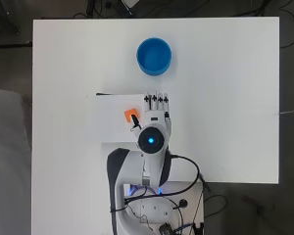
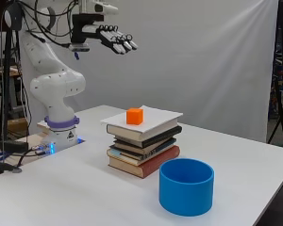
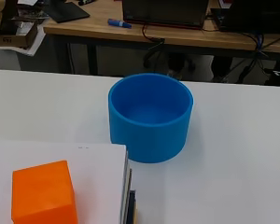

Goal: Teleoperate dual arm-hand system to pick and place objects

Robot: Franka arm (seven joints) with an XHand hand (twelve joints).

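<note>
While the hand hangs high above the book stack, its fingers are straight and spread — holding nothing. The orange cube sits on the white top book of the stack, well below the hand. The blue bowl stands on the bench just beside the stack — upright, apart from it.

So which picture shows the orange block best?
The side view: the orange block sits whole on the book stack. The wrist view cuts it off; overhead, the hand partly covers it.
</note>
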